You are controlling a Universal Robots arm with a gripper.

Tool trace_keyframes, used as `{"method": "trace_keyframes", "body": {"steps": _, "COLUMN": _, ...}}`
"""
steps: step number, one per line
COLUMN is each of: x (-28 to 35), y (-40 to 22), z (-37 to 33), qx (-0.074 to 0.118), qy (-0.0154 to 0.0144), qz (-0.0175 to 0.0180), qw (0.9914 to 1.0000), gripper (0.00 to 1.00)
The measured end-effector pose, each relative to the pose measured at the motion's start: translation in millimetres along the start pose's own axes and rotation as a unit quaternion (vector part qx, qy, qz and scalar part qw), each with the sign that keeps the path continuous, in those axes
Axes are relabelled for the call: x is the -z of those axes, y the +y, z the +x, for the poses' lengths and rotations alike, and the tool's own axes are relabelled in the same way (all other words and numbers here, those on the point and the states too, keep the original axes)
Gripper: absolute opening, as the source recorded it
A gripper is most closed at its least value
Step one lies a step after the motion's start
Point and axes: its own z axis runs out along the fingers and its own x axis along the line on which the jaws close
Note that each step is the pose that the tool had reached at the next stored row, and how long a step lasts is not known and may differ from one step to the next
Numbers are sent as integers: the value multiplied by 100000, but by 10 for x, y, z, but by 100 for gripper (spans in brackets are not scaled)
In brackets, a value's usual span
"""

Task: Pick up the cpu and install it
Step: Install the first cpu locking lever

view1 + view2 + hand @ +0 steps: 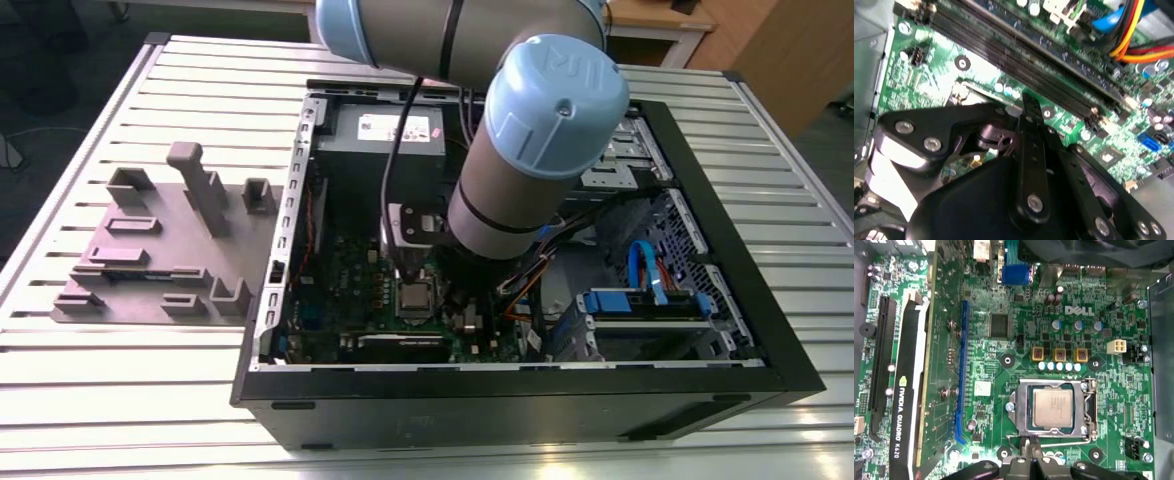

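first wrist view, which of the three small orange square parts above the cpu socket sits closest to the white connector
The orange square at the end of the row nearest the white connector; the other two lie farther along, away from it.

grey-tubed arm point(514, 200) with pale blue joint caps, black cable, black screw-studded gripper point(1026, 130)
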Motion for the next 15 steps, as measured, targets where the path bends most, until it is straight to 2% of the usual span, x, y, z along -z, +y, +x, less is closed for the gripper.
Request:
{"method": "trace_keyframes", "body": {"steps": 10, "x": 3, "y": 20, "z": 0, "qx": 23, "qy": 13, "qz": -6, "qw": 100000, "gripper": 11}}
{"method": "trace_keyframes", "body": {"steps": 15, "x": 60, "y": 25, "z": -4, "qx": 64, "qy": -420, "qz": 3, "qw": 99999, "gripper": 11}}
